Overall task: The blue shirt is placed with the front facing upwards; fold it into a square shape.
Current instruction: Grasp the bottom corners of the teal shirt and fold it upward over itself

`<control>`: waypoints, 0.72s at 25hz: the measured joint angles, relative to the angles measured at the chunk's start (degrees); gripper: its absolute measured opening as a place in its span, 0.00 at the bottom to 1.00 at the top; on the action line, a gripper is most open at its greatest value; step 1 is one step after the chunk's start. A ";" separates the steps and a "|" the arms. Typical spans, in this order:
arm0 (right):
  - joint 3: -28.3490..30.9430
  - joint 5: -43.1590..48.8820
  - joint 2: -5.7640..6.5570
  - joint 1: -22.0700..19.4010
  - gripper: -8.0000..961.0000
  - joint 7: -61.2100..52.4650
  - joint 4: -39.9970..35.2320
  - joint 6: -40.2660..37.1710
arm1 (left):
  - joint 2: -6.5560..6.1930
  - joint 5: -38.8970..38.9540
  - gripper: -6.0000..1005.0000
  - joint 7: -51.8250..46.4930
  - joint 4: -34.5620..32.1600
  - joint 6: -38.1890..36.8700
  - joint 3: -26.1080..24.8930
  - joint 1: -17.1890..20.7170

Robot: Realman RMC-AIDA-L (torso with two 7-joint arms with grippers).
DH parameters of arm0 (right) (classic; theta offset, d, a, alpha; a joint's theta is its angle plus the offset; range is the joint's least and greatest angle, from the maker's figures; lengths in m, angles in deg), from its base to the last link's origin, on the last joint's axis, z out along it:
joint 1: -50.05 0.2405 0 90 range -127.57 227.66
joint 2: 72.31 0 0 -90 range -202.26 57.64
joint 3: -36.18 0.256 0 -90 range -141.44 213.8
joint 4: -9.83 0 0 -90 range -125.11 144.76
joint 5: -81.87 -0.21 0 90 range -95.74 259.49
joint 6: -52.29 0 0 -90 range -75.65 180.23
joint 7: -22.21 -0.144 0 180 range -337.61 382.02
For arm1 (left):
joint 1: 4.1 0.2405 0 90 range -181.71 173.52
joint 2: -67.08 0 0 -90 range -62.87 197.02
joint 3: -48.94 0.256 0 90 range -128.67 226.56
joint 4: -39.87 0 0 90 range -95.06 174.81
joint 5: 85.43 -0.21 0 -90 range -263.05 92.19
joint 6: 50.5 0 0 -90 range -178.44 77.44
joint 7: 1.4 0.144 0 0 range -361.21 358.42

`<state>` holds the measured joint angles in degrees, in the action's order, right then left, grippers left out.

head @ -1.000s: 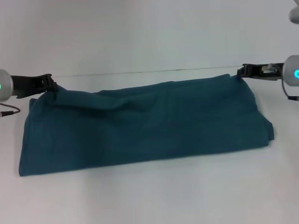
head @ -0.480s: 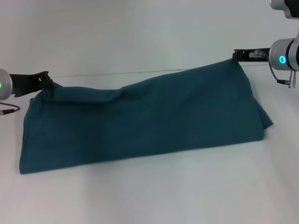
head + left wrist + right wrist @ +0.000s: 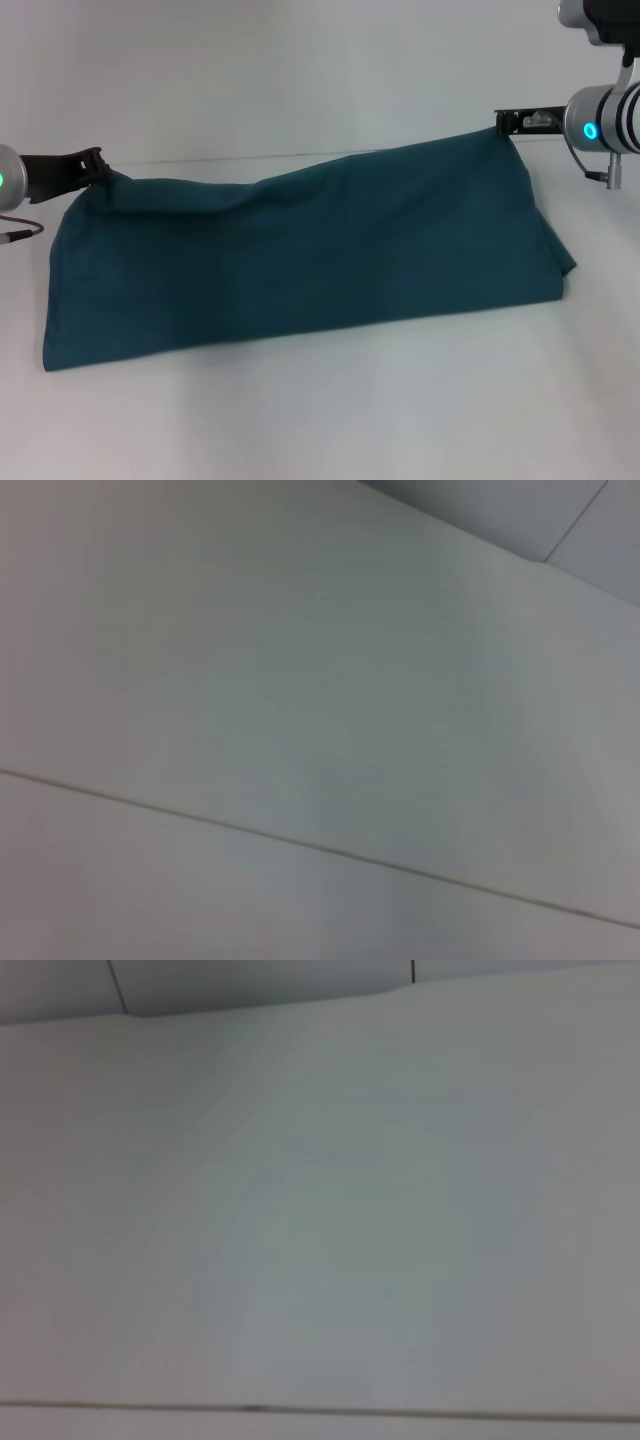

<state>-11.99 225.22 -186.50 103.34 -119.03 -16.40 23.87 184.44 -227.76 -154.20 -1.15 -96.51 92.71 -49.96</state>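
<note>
White counter (image 3: 320, 420) carries the blue shirt (image 3: 300, 270), my left fingers (image 3: 98, 168) and right fingers (image 3: 503, 123) clamping its far corners at frame edges, probably for folding.

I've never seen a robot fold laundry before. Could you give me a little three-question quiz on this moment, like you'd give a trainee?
1. True or false: the dark teal-blue cotton T-shirt shows its lettering.
2. Which gripper holds its corner of the shirt higher: A) left gripper, B) right gripper, C) both level?
3. Fill in: the shirt's near edge rests on the white ____.

Key:
1. False; only plain teal cloth shows.
2. C; the right corner and the left one are lifted about level above the table.
3. Table.
</note>
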 joint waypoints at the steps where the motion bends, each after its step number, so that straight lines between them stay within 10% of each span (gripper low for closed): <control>1: 0.00 0.08 0.03 0.15 0.01 0.00 0.00 0.15 | 0.00 0.01 0.03 0.00 0.19 0.13 0.00 0.00; 18: -0.76 0.76 0.48 0.78 0.14 2.24 0.00 1.05 | 0.68 0.39 0.06 0.00 0.59 2.14 -0.09 -0.17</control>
<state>-12.75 225.98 -186.03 104.12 -116.79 -16.40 24.92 185.12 -227.37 -154.20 -0.56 -94.37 92.62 -50.13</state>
